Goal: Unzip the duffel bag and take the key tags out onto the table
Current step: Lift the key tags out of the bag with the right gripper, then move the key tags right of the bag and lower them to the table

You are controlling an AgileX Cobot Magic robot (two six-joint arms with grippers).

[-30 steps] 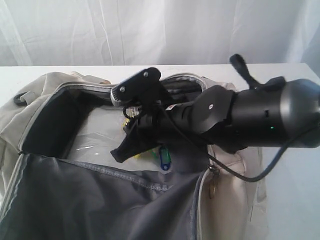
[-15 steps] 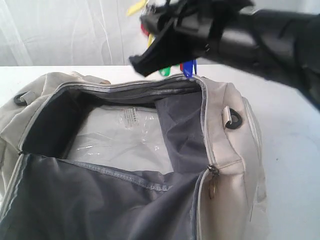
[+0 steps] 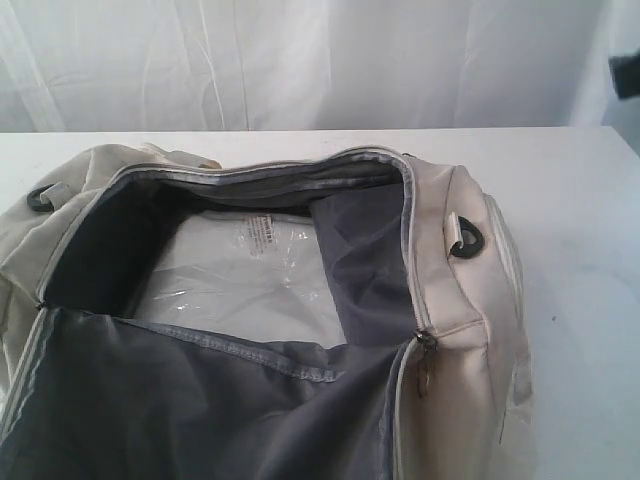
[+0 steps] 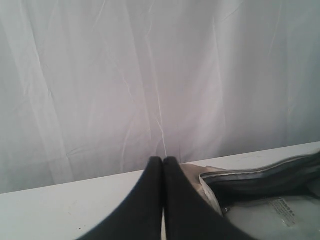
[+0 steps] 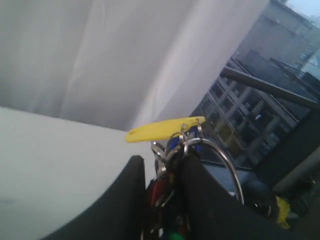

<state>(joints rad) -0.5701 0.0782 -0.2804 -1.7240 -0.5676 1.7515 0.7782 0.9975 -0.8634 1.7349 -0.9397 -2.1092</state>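
Looking across the table, I see no tags lying on its white surface yet. The duffel bag lies unzipped with its mouth gaping and the grey lining folded toward me, and only a clear plastic packet shows on its floor. A second ago my right arm filled that opening. Half a second ago it was rising above the bag with coloured tags dangling. Now it has left the exterior view, save perhaps a dark scrap at the right edge.

The left gripper sits idle by the bag's end, its fingers pressed together on nothing. The right gripper is up high, facing the curtain, and clamped on the key tags. The yellow tag sticks out sideways, with the ring and the blue and red tags bunched between the fingers.

I judge the extraction done. What remains is lowering the tags onto the table beside the bag and letting go.
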